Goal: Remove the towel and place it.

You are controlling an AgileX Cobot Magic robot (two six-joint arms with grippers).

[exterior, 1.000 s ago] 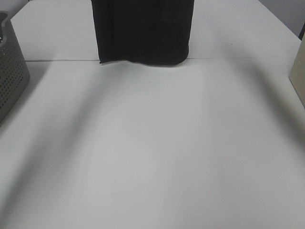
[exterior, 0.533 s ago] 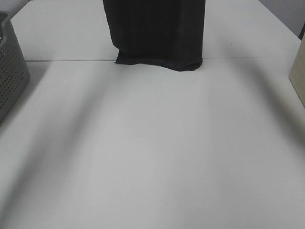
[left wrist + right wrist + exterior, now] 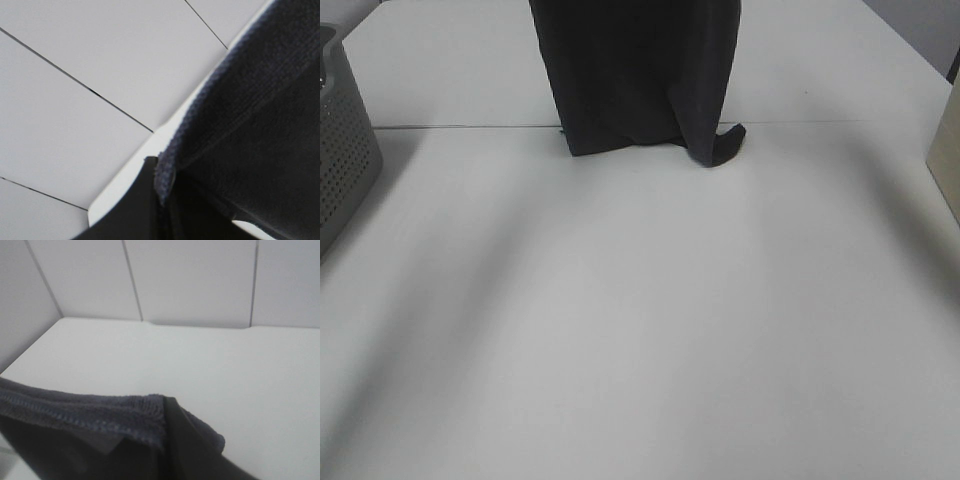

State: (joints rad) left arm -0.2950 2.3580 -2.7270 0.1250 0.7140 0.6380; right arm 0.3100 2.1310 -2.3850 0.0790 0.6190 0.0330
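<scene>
The towel (image 3: 635,70), a dark navy-black cloth, hangs down from beyond the top edge of the high view at the back middle of the white table (image 3: 640,320). Its lower edge rests on the table and its lower right corner curls outward. Neither gripper shows in the high view. In the left wrist view my left gripper (image 3: 160,177) is shut on the towel's stitched hem (image 3: 240,115). My right gripper (image 3: 167,407) is likewise pinched on a hemmed edge of the towel (image 3: 75,412), with a dark finger (image 3: 197,452) over the cloth.
A grey perforated basket (image 3: 340,140) stands at the table's left edge. A pale box (image 3: 947,150) sits at the right edge. A thin seam (image 3: 450,127) crosses the table near the towel's lower edge. Tiled walls lie beyond the table.
The towel swung slightly right and has come down. Its lower edge now bunches on the table and the right corner has flipped outward.
</scene>
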